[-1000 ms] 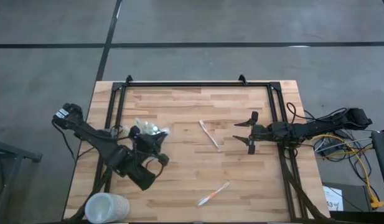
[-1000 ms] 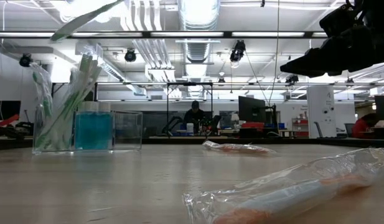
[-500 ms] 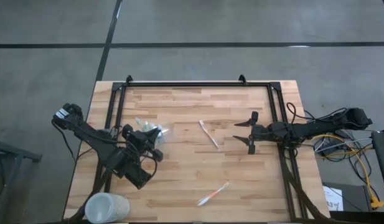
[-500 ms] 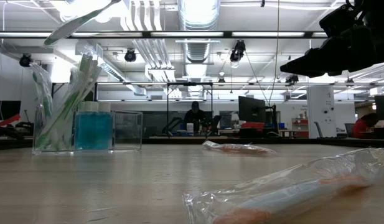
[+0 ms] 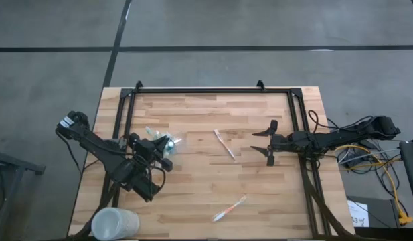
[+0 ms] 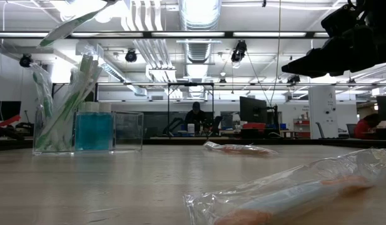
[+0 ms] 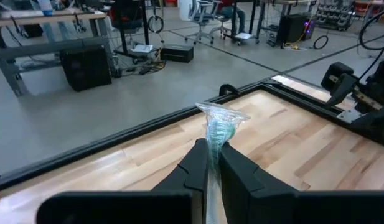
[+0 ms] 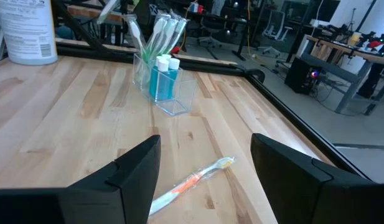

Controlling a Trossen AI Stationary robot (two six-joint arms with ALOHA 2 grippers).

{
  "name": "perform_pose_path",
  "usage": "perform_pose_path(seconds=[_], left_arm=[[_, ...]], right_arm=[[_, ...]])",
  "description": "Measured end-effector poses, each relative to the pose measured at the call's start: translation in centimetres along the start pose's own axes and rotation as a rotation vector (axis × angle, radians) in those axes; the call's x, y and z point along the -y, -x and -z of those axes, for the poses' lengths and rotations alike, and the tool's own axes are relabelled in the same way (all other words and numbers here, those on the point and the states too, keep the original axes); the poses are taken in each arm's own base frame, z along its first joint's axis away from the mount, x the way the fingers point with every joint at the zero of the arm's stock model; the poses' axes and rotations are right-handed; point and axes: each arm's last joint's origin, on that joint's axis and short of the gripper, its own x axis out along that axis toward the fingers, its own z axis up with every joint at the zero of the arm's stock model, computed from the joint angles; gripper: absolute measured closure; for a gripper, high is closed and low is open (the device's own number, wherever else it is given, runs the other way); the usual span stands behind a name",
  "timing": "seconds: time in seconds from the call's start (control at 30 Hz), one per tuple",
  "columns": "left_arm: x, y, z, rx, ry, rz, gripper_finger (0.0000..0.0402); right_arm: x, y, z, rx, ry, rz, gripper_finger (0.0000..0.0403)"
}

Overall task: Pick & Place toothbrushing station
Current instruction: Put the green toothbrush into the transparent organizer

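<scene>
**Green brush carried in over the holder**

Nearest the table's front edge: lying flat in its crinkled clear wrapper, well apart from the holder, an orange-handled toothbrush (image 6: 286, 190). Untouched. Likewise unmoved between holder and right gripper, a second wrapped toothbrush, pale and slim (image 5: 225, 144).

Further back, standing upright on the wood: the toothbrushing station, a small see-through plastic holder (image 6: 86, 131) with green brushes and blue tubes inside.

Shifted over the last second: the left gripper (image 5: 152, 148), brought from the holder's front side to just beside and above it. Pinched tight between its fingers (image 7: 201, 165), a wrapped green toothbrush (image 7: 221, 124), slanted high over the holder with its head outward. By the look of it, mid-delivery: brush close to the holder but not yet in. Needed next, probably: tipping nearer upright and lowering among the brushes already there.

Beyond the pale toothbrush, away from the holder: the right gripper (image 5: 270, 142), jaws spread wide, hovering empty, same place as before.

Room for moving: bare wood between holder and pale toothbrush, nothing in the way there. Tighter on the holder's other side, with the black frame rail (image 5: 122, 120) near. On the table's front left corner, off to the holder's side, a large white labelled tub, well clear.
</scene>
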Motion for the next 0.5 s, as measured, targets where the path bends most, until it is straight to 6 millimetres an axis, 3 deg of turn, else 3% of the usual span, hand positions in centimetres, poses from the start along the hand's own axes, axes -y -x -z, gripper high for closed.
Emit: perform_pose_path(seconds=[0.5], left_arm=[[4.1,-1.2,-0.3,-0.154,-0.198,0.169,0.0376]], right_arm=[[0.0,0.0,0.0,0.0,0.0,0.0,0.0158]])
